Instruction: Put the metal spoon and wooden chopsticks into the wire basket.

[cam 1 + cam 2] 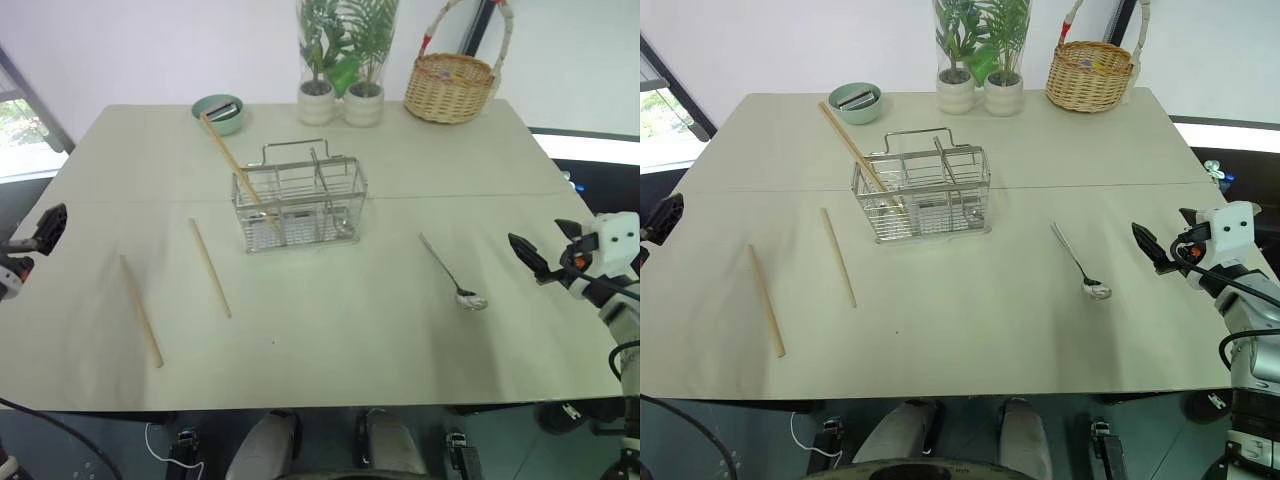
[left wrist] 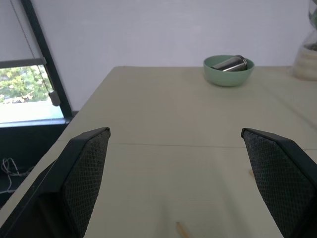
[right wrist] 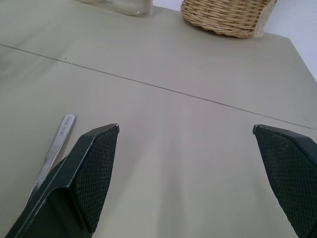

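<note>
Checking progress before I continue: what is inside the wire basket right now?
One wooden chopstick leans in the wire basket's left compartment, its top sticking out toward the green bowl. The mesh makes the basket's bottom hard to read.

Both grippers had black wedge fingers with cross-hatched pads (image 3: 96,171). The right gripper (image 1: 545,250) sat ahead of a white wrist housing, a black cable looping behind it. The left gripper (image 2: 176,173) looked alike.

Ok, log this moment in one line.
left gripper: open, empty | right gripper: open, empty | metal spoon: table | wooden chopsticks: two on table, one in wire basket
</note>
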Robot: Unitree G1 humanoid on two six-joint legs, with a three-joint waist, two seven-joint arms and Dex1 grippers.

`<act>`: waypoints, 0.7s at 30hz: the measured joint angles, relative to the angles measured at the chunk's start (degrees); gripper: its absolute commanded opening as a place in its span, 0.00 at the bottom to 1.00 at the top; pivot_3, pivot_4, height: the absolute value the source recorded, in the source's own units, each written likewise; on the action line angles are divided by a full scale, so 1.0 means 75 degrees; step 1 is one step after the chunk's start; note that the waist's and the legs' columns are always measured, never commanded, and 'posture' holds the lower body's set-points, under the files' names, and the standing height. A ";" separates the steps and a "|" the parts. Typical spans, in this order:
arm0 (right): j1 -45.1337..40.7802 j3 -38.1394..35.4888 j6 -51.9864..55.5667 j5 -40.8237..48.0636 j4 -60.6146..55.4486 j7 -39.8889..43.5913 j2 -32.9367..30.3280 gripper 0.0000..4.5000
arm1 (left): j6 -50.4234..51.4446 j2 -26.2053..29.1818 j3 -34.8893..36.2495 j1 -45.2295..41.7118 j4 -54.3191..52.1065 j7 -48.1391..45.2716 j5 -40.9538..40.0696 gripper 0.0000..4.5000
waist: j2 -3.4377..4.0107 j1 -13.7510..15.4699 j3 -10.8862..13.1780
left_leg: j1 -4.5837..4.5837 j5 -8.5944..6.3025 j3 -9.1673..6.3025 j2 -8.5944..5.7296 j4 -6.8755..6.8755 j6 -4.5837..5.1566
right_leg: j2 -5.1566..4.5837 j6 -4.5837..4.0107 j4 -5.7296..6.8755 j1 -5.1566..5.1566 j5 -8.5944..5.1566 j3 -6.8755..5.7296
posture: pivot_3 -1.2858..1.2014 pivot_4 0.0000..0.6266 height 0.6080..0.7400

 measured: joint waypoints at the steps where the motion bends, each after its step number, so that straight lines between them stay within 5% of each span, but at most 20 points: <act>1: 0.0000 0.0000 -0.0005 0.0000 0.0000 0.0000 0.0002 0.99 | -0.0035 0.0000 -0.0013 0.0000 0.0000 -0.0011 0.0005 1.00 | 0.0000 0.0000 0.0000 | 0.0000 0.0000 0.0000 0.0000 0.0000 0.0000 | 0.0000 0.0000 0.0000 0.0000 0.0000 0.0000 | 0.52 0.24 0.77; 21: -0.0064 0.0000 -0.0064 0.0034 -0.0010 0.0005 0.0011 0.99 | 0.0126 0.0226 -0.0148 -0.0320 0.0002 -0.0186 -0.0056 1.00 | 0.0000 -0.0003 0.0000 | 0.0001 0.0001 0.0000 0.0000 0.0001 0.0001 | 0.0001 -0.0002 0.0001 0.0000 0.0002 0.0000 | 0.52 0.24 0.77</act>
